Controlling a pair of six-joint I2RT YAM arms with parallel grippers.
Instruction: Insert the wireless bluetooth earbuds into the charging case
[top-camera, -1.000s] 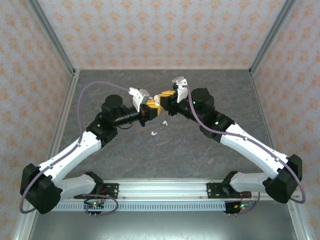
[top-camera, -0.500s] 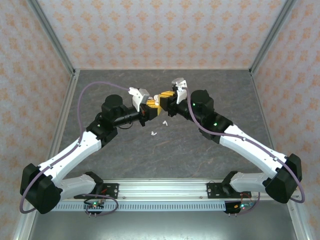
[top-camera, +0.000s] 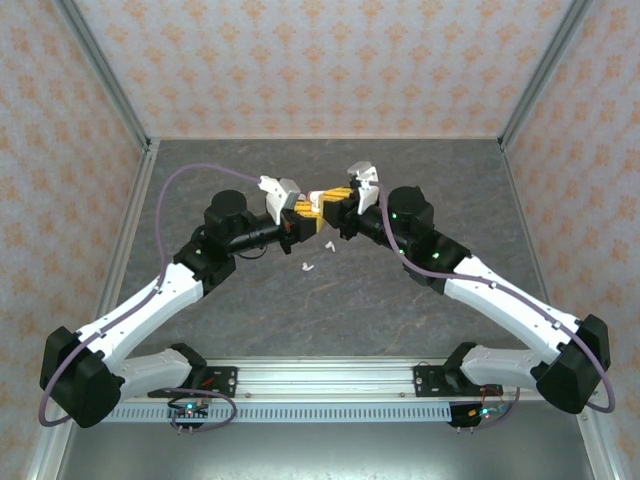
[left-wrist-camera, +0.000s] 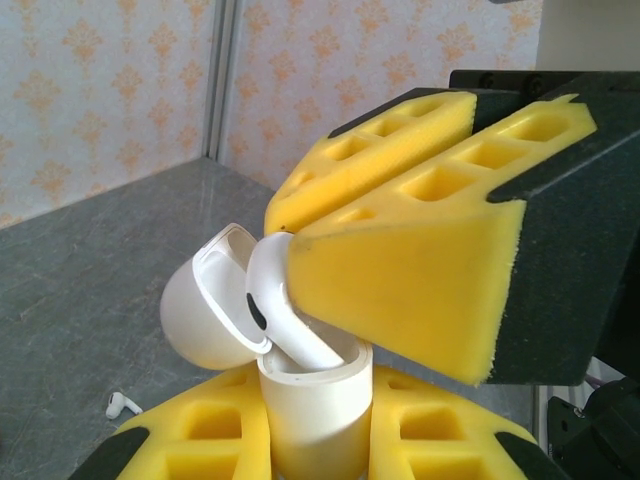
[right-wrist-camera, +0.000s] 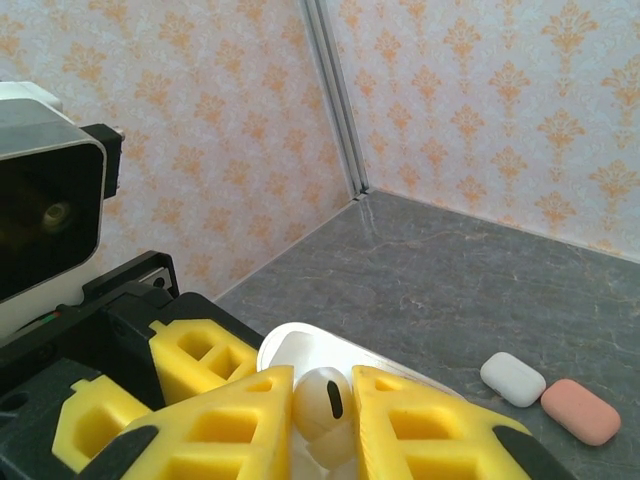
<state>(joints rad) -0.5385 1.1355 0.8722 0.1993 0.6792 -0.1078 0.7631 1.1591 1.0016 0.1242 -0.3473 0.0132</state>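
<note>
The white charging case stands upright in my left gripper, which is shut on its body. Its lid hangs open to the left. My right gripper is shut on a white earbud, whose stem points down into the case's mouth while its head still sits above the rim. From above, the left gripper and right gripper meet tip to tip over the middle of the table. Two loose white earbuds lie on the table just in front of them.
A closed white case and a closed pink case lie side by side on the grey table toward the back. One loose earbud lies below and left of the held case. Patterned walls enclose the table.
The right arm has shifted slightly, its wrist a little lower and farther right. Both grippers stay together over the same spot with their grips unchanged.
</note>
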